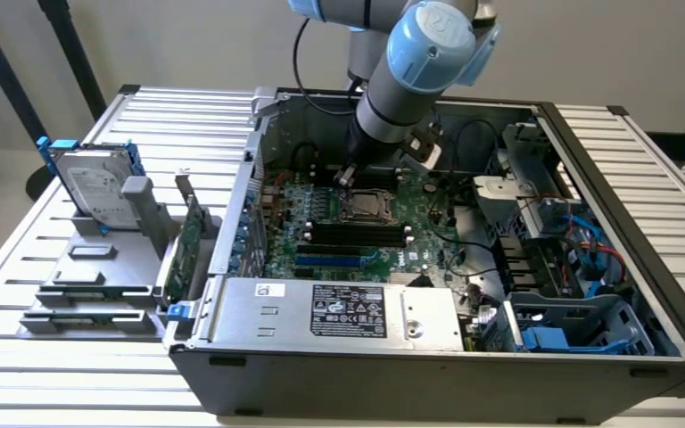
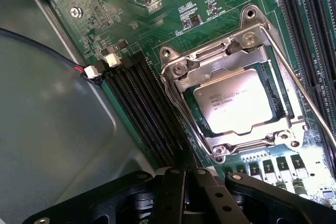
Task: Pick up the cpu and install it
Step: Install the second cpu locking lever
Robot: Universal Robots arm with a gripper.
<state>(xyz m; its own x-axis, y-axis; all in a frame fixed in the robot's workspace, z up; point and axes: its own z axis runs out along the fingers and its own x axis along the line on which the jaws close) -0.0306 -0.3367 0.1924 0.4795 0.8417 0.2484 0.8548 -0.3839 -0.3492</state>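
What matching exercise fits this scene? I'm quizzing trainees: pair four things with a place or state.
Things:
1. cpu
2. hard drive
3. circuit card
4. pincer

Places or states:
A. shut, above the motherboard
B. upright in the grey stand, at the exterior view's left
C. lying in its socket
D. upright just outside the case wall

Pairs: 1-C, 2-B, 3-D, 4-A

The cpu [image 2: 239, 100] sits in the socket [image 2: 181, 69] on the motherboard [image 2: 105, 19].

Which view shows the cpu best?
The wrist view: the cpu lies flat in its socket under the metal frame, its printed top plain to see. The exterior view gives it as a small grey square below the arm.
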